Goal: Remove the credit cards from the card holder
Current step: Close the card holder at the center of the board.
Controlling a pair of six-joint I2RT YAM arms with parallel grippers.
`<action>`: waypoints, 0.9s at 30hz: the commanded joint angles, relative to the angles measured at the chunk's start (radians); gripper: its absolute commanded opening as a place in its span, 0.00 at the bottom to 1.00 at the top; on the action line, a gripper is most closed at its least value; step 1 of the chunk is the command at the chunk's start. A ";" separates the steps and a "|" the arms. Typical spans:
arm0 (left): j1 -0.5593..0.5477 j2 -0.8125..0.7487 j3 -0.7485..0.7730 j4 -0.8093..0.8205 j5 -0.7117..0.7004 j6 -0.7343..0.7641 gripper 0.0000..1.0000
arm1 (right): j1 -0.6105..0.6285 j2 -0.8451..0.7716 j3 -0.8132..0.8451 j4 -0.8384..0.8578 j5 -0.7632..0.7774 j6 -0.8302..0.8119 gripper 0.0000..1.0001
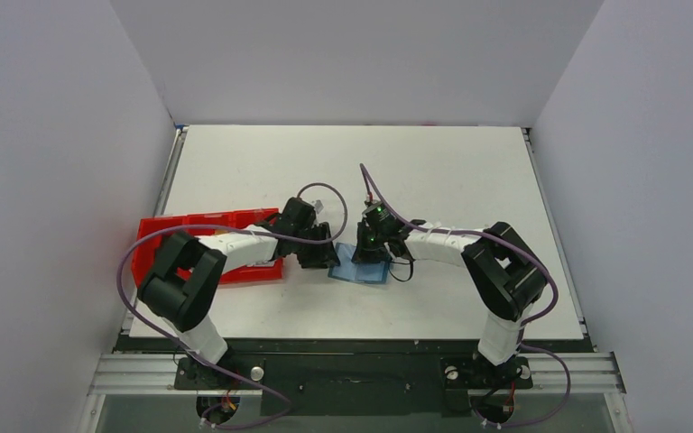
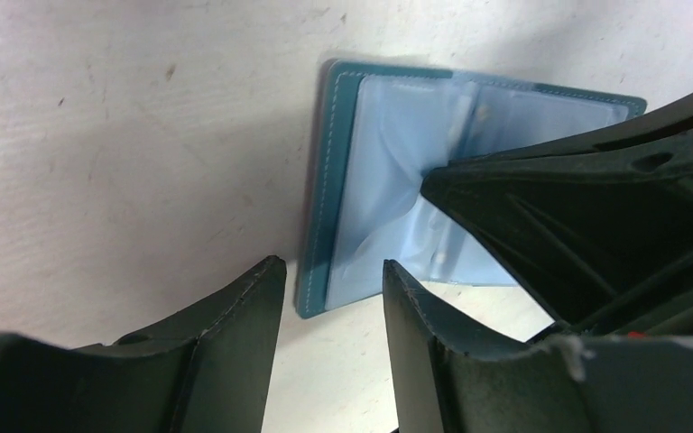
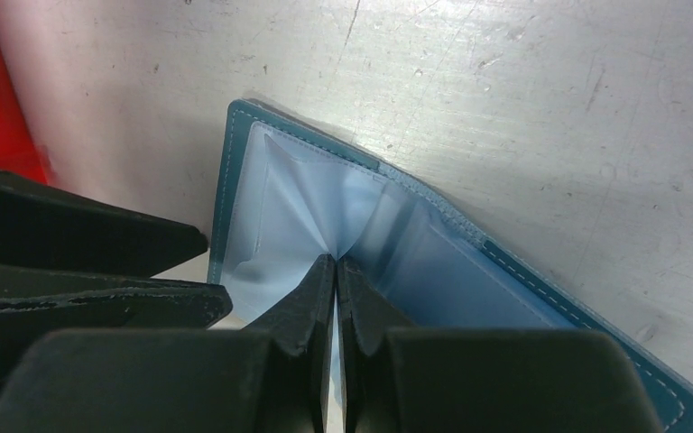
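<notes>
The card holder [image 1: 358, 268] lies opened, inner face up, on the table [image 1: 451, 171] at the centre of the top view, between the 2 grippers and just right of the red tray [image 1: 198, 219]. Its long axis runs roughly left to right there, dipping a little toward the lower right. In the right wrist view it runs from upper left to lower right.

The right gripper [image 3: 336, 271] has its fingers pressed together on the holder's clear inner sleeve [image 3: 280, 198], which puckers toward the tips. The left gripper [image 2: 332, 298] stands with its jaws apart at the holder's lower left corner in its own view, clamping nothing.

We cannot make out the credit cards in any view, so we judge the main risk is that the pinch has plastic film only. A pull would then lift or drag the whole holder, since nothing pins it down. It could also stretch or tear the sleeve. If the left gripper closes off the edge, the holder may skid or fold shut.
</notes>
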 commanded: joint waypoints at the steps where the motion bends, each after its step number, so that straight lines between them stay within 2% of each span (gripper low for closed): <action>1: -0.004 0.051 0.035 0.054 0.031 0.007 0.42 | 0.010 0.140 -0.089 -0.026 0.064 -0.017 0.00; 5: -0.005 0.074 0.047 0.046 0.027 0.015 0.42 | 0.009 0.143 -0.091 -0.018 0.058 -0.017 0.00; 7: -0.008 0.081 0.051 0.047 0.030 0.016 0.38 | 0.007 0.140 -0.092 -0.016 0.055 -0.018 0.00; 10: -0.014 0.083 0.055 0.050 0.033 0.013 0.28 | 0.007 0.133 -0.090 -0.015 0.051 -0.019 0.00; 15: -0.018 0.073 0.060 0.049 0.039 -0.005 0.00 | 0.006 0.118 -0.079 -0.015 0.043 -0.023 0.00; 22: -0.018 0.010 0.058 0.038 0.023 -0.040 0.00 | 0.003 0.072 -0.053 -0.030 0.037 -0.030 0.00; 24: -0.018 -0.008 0.061 0.027 0.019 -0.042 0.00 | 0.003 0.049 -0.044 -0.040 0.038 -0.031 0.04; 27: -0.018 -0.035 0.061 0.018 0.013 -0.045 0.00 | 0.002 0.010 -0.028 -0.056 0.038 -0.036 0.15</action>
